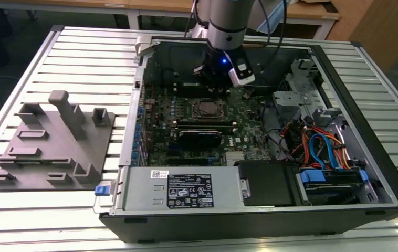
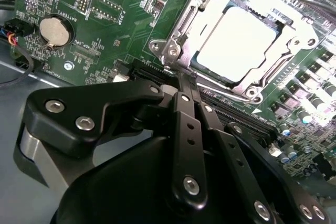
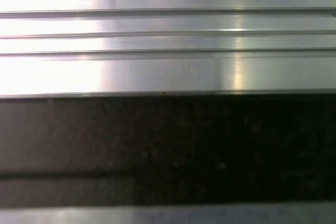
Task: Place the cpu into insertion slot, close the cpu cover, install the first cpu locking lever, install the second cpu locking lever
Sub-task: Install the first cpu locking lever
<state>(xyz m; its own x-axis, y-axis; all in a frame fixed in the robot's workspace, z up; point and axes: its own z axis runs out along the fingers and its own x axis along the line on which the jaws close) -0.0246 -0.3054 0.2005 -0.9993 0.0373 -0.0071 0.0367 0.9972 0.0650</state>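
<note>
**One chip seated, cover down over it, gripper drawn together at the socket's edge**

Two black fingers (image 2: 185,109) of the gripper (image 2: 182,80) lie pressed together with nothing between them, tips meeting just at the near rim of the insertion slot (image 2: 173,51) in the second wrist view. Held that narrow, they suit pushing on a thin wire part better than pinching one.

At about one o'clock from the tips, the cpu (image 2: 236,40) lies flat in the slot, its pale metal top showing through the window of the cpu cover (image 2: 273,59), which looks folded down around it. Thin silver lever arms run along the cover's edges; whether they are latched I cannot tell.

In the exterior view the gripper (image 1: 217,79) hangs at roughly twelve o'clock from the slot (image 1: 206,109), inside the open computer case (image 1: 388,178), near the motherboard (image 1: 158,134).
</note>
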